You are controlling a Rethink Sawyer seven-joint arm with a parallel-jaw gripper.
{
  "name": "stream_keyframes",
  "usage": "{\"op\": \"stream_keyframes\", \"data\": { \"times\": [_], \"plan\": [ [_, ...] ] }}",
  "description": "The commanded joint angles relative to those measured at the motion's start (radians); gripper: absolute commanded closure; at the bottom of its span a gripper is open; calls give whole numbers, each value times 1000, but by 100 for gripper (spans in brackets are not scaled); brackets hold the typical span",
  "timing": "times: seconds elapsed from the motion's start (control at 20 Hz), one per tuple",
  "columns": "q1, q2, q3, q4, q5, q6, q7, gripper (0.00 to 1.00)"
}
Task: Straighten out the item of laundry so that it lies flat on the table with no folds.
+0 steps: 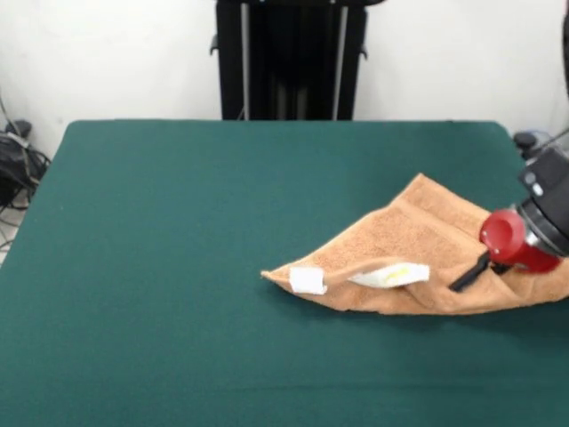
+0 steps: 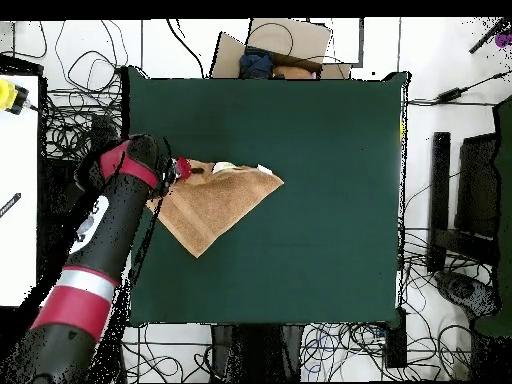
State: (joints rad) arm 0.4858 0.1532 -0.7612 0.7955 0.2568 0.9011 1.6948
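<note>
Front view showed the orange-tan terry towel (image 1: 418, 253) lying folded over itself on the dark green felt surface (image 1: 178, 267) near its right edge, the red-and-black hand (image 1: 471, 274) low over it, grip unreadable, while overhead view placed the towel (image 2: 215, 205) near the left edge.

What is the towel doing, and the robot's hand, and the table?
towel: folded over into a rough triangle, not flat, white tags showing at its front edge.
gripper: down at the towel's side; open or shut can't be told.
table: green, mostly bare, with the towel near one edge.
</note>
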Motion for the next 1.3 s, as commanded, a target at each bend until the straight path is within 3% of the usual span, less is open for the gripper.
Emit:
{"op": "stream_keyframes", "data": {
  "times": [0.05,0.25,0.7,0.95,1.3],
  "plan": [
    [-86,119,85,-316,-37,94,-88,100],
    [-160,190,47,-501,5,289,-83,100],
    [-290,289,-79,-754,81,430,-52,100],
    [-373,329,-256,-851,226,487,-36,100],
    [-454,346,-556,-880,492,476,-54,100]
  ]
}}
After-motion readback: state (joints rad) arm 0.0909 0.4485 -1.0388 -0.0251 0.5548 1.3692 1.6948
